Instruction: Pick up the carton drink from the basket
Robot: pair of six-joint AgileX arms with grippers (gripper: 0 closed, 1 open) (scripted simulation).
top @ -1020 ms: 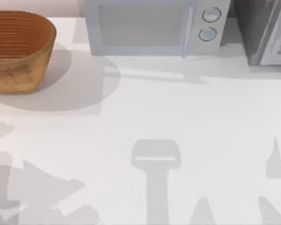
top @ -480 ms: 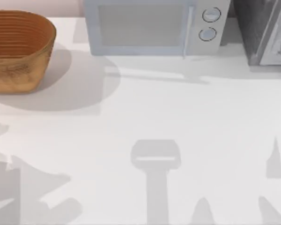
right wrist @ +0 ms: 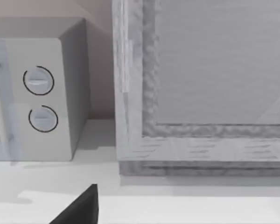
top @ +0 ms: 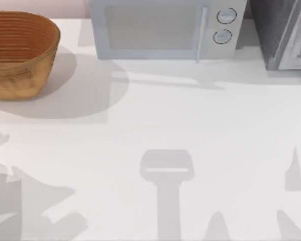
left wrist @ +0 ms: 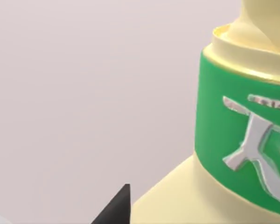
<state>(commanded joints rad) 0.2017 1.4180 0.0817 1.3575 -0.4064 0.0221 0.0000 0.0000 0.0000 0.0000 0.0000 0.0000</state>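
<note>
Nothing moved: basket [top: 20, 52] on white table [top: 190, 120].

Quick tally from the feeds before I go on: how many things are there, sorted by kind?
Wicker basket: 1
White microwave: 1
Grey textured cabinet-like unit: 1
Pale yellow container with a green label: 1
Total: 4
The yellow container sits close to the left wrist camera; I cannot tell whether it is the carton drink.

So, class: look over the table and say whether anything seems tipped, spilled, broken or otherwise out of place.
Nothing stands out. The basket sits upright at the table's far left, the microwave stands square at the back with its door shut, and nothing is spilled.
</note>
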